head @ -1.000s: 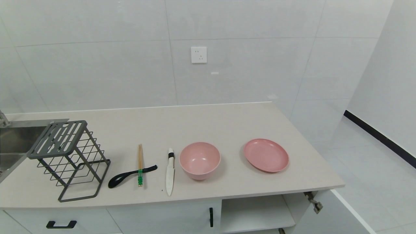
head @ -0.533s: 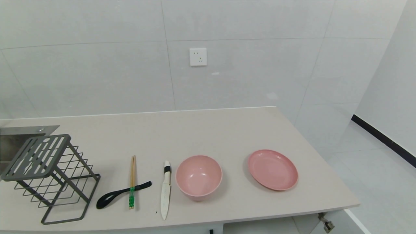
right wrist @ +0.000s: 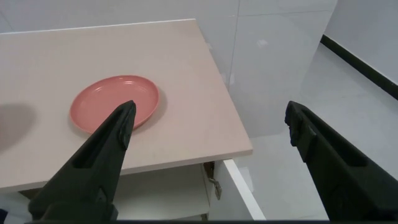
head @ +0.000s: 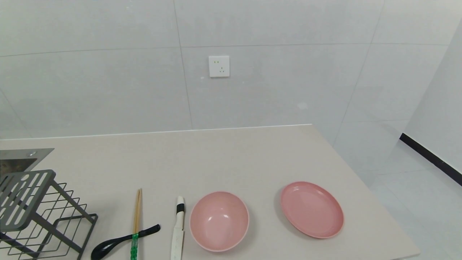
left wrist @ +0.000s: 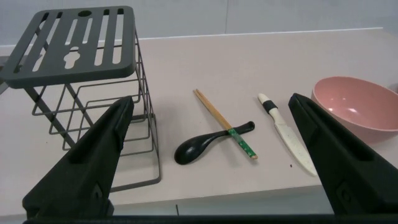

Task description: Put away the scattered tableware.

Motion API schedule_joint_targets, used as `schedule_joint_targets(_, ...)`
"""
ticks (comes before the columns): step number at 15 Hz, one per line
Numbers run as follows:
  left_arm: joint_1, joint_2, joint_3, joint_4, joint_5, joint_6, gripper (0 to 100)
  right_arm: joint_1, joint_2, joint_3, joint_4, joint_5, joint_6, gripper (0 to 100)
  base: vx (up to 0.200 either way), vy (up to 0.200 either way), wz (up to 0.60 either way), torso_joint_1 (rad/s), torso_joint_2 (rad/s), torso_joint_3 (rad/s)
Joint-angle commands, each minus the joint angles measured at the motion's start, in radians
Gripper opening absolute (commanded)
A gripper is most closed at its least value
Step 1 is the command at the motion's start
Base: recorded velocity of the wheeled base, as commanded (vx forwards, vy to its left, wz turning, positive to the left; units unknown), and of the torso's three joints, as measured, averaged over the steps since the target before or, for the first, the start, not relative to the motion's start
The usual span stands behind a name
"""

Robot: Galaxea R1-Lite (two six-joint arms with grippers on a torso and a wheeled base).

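Note:
On the beige counter (head: 231, 159) lie, from left to right, a black spoon (head: 122, 241) crossed by wooden chopsticks (head: 136, 220), a white knife (head: 178, 231), a pink bowl (head: 219, 221) and a pink plate (head: 312, 209). A dark wire rack (head: 32, 213) stands at the far left. My left gripper (left wrist: 211, 102) is open in front of the counter, facing the chopsticks (left wrist: 214, 115), spoon (left wrist: 199, 148), knife (left wrist: 286, 134), rack (left wrist: 74, 43) and bowl (left wrist: 357, 112). My right gripper (right wrist: 210, 107) is open in front of the counter's right end, off to the side of the plate (right wrist: 115, 102).
A steel sink (head: 21, 159) lies behind the rack at the far left. The tiled wall with a socket (head: 218, 66) closes off the back. The counter ends just right of the plate, with floor beyond. A cabinet door (right wrist: 239, 193) below that end stands open.
The head view has shifted: everything sits lower and larger in the picture, so the camera has moved. The tableware itself has not moved on the counter.

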Motion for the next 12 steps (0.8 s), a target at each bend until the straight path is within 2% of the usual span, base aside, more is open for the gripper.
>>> schedule_joint_targets(1, 0.000, 0.001, 0.000, -0.001, 0.000, -0.001, 100, 0.000, 0.002, 0.000, 0.000, 0.000, -0.004, 100, 0.000, 0.000, 0.00, 0.061, -0.03, 0.041)
schedule_joint_targets(9, 0.000, 0.001, 0.000, 0.001, -0.001, 0.005, 100, -0.005, 0.002, 0.002, -0.011, 0.039, -0.067, 100, 0.000, 0.000, 0.00, 0.000, 0.00, 0.000)
schedule_joint_targets(10, 0.000, 0.001, 0.000, 0.001, -0.001, 0.003, 100, -0.005, 0.002, 0.002, -0.040, 0.045, -0.061, 100, 0.000, 0.000, 0.00, 0.000, 0.00, 0.000)
schedule_joint_targets(11, 0.000, 0.001, 0.000, 0.001, -0.001, 0.003, 100, -0.020, 0.002, 0.000, -0.193, 0.048, -0.038, 100, 0.000, 0.000, 0.00, 0.000, 0.00, 0.000)
schedule_joint_targets(12, 0.000, 0.001, 0.000, 0.001, -0.001, 0.002, 100, -0.085, 0.002, -0.001, -0.295, 0.077, -0.036, 100, 0.000, 0.000, 0.00, 0.000, 0.00, 0.000)
